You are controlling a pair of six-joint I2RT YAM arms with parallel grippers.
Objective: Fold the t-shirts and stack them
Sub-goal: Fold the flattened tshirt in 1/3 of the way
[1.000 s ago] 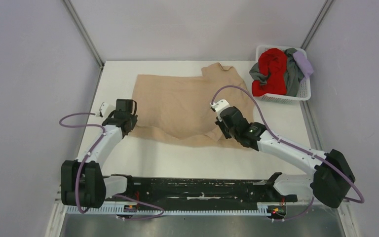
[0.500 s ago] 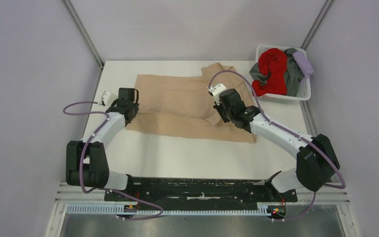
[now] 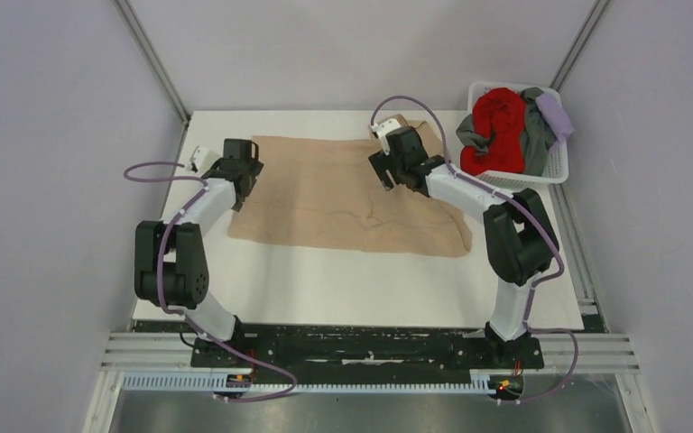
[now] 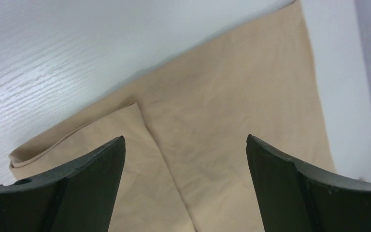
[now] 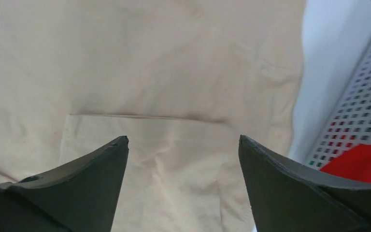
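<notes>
A tan t-shirt point(image 3: 343, 203) lies, its near part folded over, across the far middle of the white table point(image 3: 343, 289). My left gripper point(image 3: 244, 176) hovers over the middle of the shirt's left edge, open, with only flat tan cloth point(image 4: 232, 106) and a folded edge beneath its fingers point(image 4: 184, 137). My right gripper point(image 3: 388, 171) is over the far right part of the shirt, also open above cloth point(image 5: 149, 72), nothing between its fingers point(image 5: 183, 137). Red point(image 3: 496, 122), grey point(image 3: 532, 135) and pale lavender point(image 3: 555, 115) t-shirts are piled in the basket.
The white lattice basket point(image 3: 555, 171) stands at the far right corner, and its wall point(image 5: 362, 106) shows close beside my right gripper. Grey walls enclose the table on three sides. The arms' black base rail point(image 3: 361, 347) runs along the near edge.
Both grippers carried the shirt's near hem toward the far edge, folding the cloth over itself, then opened and let it go. The shirt now lies as a narrower band.
</notes>
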